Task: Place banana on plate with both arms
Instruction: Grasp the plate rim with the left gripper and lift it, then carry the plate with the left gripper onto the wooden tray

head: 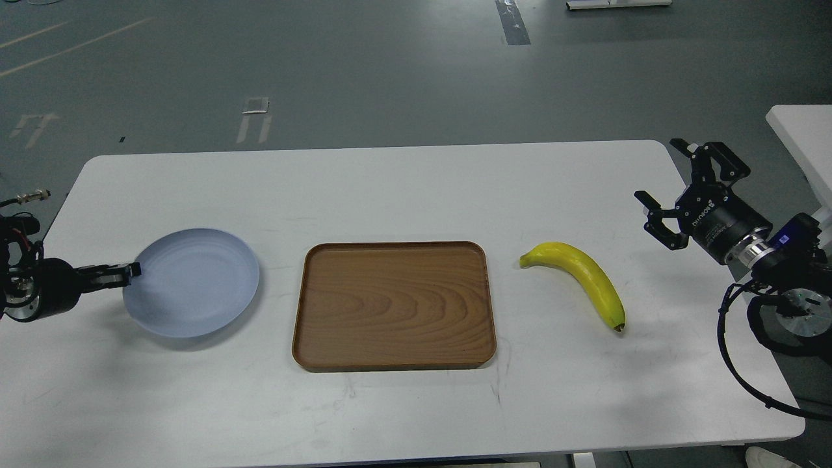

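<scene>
The pale blue-grey plate (193,281) is at the left of the white table, lifted a little with a shadow under it. My left gripper (132,270) is shut on the plate's left rim. The yellow banana (582,276) lies on the table right of the wooden tray, dark tip toward the front. My right gripper (663,181) is open and empty, raised above the table's right edge, to the right of and beyond the banana.
A brown rectangular wooden tray (392,305) lies in the middle of the white table (403,188). Another white surface (803,133) stands at the far right. A black cable (734,364) loops off my right arm.
</scene>
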Controlling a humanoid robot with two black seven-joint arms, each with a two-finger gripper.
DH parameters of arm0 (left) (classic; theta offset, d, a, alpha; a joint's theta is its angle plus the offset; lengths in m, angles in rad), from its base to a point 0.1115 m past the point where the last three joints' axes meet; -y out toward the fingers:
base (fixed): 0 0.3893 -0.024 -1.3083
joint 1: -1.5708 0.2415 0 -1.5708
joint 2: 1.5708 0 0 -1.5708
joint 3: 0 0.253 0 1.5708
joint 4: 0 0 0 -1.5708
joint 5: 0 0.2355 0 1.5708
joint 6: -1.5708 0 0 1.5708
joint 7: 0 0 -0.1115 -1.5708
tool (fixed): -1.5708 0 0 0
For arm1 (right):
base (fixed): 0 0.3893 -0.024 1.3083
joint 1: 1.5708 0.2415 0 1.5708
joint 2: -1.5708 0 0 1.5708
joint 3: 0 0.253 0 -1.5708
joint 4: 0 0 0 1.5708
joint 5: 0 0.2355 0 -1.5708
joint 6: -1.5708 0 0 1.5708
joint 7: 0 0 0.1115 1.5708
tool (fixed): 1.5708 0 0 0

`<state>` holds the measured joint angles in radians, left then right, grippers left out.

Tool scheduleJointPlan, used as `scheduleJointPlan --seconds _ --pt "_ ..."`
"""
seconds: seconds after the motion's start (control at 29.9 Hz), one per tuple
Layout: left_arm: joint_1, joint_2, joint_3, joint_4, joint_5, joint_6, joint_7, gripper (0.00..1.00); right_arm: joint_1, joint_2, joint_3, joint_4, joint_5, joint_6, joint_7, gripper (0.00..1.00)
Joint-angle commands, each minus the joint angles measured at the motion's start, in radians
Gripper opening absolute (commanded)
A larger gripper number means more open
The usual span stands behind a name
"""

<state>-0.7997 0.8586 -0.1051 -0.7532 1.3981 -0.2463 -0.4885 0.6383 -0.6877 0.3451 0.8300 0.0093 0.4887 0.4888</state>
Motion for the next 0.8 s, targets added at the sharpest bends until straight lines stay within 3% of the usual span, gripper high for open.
scheduleJointPlan --seconds 0.0,0.2,0.33,0.6,0.77 --pt "-0.102 0.002 0.002 -0.078 0.007 -0.053 0.000 0.00 0.000 -0.003 0.000 0.000 0.000 0.000 0.000 1.00" --pt "-0.203 -0.007 0.002 -0.231 0.031 -0.082 0.000 0.00 0.000 -0.004 0.000 0.000 0.000 0.000 0.000 1.00" --pt "-0.230 -0.084 0.002 -0.298 0.127 -0.082 0.000 0.00 0.000 -0.012 0.000 0.000 0.000 0.000 0.000 1.00" --pt "-0.240 -0.279 0.039 -0.276 0.197 -0.093 0.000 0.00 0.000 -0.015 0.000 -0.003 0.000 0.000 0.000 1.00" --pt "-0.243 -0.383 0.085 -0.195 0.199 -0.091 0.000 0.00 -0.002 -0.023 -0.001 -0.003 0.000 0.000 0.000 1.00"
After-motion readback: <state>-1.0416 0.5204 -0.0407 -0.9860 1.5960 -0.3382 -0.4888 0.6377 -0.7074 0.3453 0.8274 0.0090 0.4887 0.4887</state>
